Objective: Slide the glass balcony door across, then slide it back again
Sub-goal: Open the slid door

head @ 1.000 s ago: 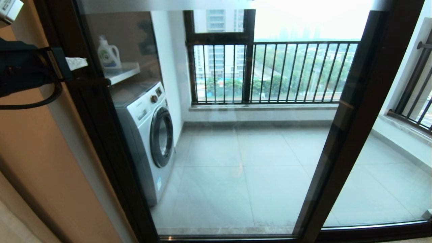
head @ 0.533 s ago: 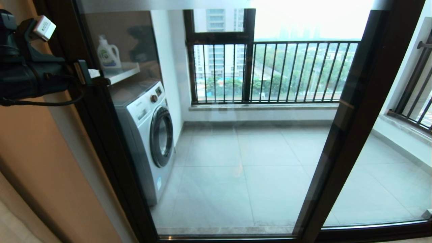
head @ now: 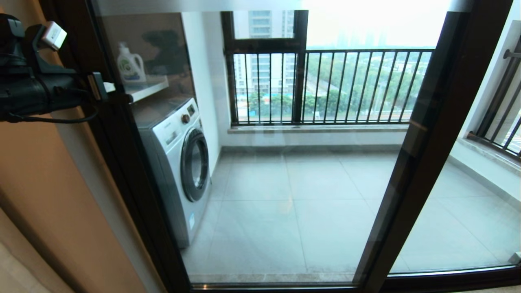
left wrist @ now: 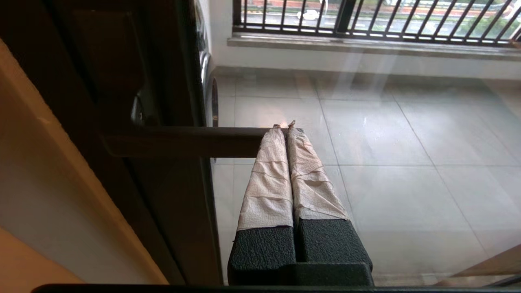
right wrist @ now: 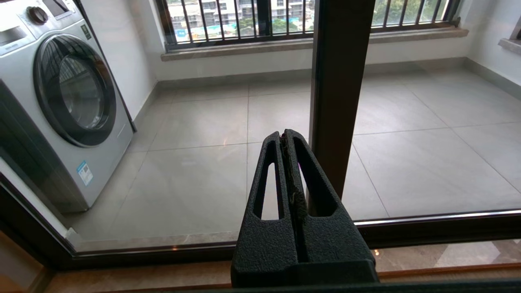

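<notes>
Glass fills most of the head view: the glass balcony door [head: 260, 154] stands across the opening, its handle-side upright at the left against the tan wall [head: 44, 191], its other upright slanting down the right. Short dark bar handle [left wrist: 183, 141] juts from the left upright.

Left gripper [head: 106, 86] sits high at the left, level with the handle. Wrist view shows its tape-wrapped fingers [left wrist: 268, 171] pressed flat together, jaws closed with nothing between them, the tips touching the free end of the handle bar rather than clasping it.

Against a second ago: the left arm then hung slightly higher and further left, white fingertip near the frame and the wrist body half out of view. Half a second ago it had moved right and slightly down, and turned so the white tag on the wrist showed, fingers at the handle. Since then it has barely shifted, drawn back slightly leftward. Door frame has not moved across all three moments; both uprights stay put.

Right gripper [right wrist: 288, 140] is low, outside the head view, jaws closed and empty, just before the door's right upright.

Through the glass: washing machine [head: 179, 162], detergent bottle [head: 131, 65] on the shelf [head: 148, 87] above it, balcony railing [head: 333, 85], grey floor tiles [head: 293, 211].
</notes>
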Motion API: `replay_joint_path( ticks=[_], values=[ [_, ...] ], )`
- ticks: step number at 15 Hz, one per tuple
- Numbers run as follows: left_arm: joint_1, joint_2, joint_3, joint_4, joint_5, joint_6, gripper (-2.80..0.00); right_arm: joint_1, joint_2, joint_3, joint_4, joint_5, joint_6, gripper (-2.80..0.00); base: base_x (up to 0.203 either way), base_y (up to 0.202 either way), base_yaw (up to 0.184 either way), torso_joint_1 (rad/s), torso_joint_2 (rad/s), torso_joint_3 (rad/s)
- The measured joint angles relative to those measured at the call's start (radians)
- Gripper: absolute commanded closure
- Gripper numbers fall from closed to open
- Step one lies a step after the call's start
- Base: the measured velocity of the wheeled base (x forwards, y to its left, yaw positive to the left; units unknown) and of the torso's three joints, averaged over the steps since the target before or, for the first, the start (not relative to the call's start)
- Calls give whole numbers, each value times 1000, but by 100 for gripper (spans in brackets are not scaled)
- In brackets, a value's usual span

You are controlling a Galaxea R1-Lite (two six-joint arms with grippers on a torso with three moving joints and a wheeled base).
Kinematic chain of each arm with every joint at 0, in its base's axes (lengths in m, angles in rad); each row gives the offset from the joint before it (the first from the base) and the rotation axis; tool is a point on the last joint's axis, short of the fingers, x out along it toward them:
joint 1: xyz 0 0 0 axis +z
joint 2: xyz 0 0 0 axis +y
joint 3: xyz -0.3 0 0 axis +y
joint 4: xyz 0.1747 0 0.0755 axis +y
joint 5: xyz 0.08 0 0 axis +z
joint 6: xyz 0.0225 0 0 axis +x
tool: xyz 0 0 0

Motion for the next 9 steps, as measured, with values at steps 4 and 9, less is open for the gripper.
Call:
replay_joint_path(
  ticks=[4, 9],
  values=[
    [1, 17, -7, 0, 1, 6, 0, 0, 0, 0, 0, 0, 0, 0, 0, 0, 0, 0, 0, 0],
    [1, 50, -32, -1, 5, 17, 0, 0, 0, 0, 0, 0, 1, 0, 0, 0, 0, 0, 0, 0]
  ],
)
